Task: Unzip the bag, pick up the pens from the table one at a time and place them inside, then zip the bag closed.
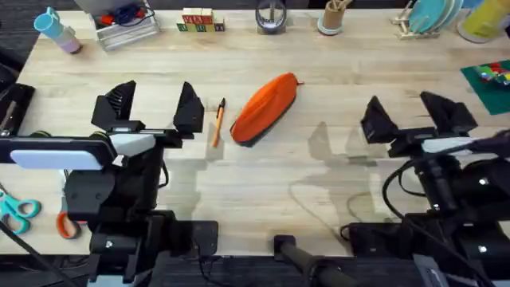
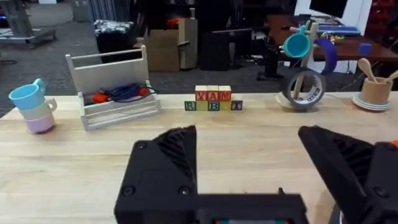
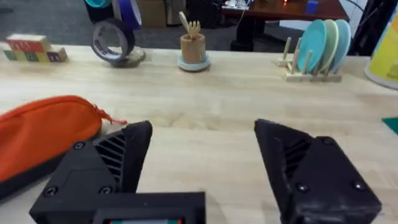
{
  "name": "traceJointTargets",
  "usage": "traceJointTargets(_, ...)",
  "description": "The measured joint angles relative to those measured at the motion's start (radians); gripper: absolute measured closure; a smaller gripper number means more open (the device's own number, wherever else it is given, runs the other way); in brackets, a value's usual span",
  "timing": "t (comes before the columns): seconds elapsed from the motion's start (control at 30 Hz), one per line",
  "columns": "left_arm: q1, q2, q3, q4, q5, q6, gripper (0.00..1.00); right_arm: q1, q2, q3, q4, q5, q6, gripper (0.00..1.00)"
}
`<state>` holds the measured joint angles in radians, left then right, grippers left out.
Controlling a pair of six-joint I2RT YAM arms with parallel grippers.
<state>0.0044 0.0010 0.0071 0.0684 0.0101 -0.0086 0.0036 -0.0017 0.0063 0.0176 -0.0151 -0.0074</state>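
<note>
Table — both end effectors spread, hovering

Along the far edge we see stacked cups in blue and pink, then a white crate holding red and blue items, and a row of lettered wooden blocks. Farther along stand a roll of tape, a wooden holder with spoons and a rack of plates. Scissors with teal handles lie at the near left corner.
</note>
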Motion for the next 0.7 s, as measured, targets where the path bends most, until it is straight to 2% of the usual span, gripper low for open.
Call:
traceJointTargets(0.13,0.0,0.0,0.003,-0.015,0.0,-0.007,0.008,0.0,0.0,0.002,0.086,-0.001,0.0,0.005)
traceJointTargets(0.3,0.0,0.0,0.069,-0.127,0.0,-0.009,0.008,0.0,0.002,0.045,0.028,-0.001,0.0,0.005)
traceJointTargets(0.5,0.0,0.006,0.237,-0.281,0.0,-0.011,0.008,0.0,0.055,0.219,-0.103,-0.001,0.011,0.005)
traceJointTargets(0.7,0.0,0.112,0.421,-0.493,0.0,-0.011,0.008,0.0,0.22,0.412,-0.211,-0.005,0.013,0.005)
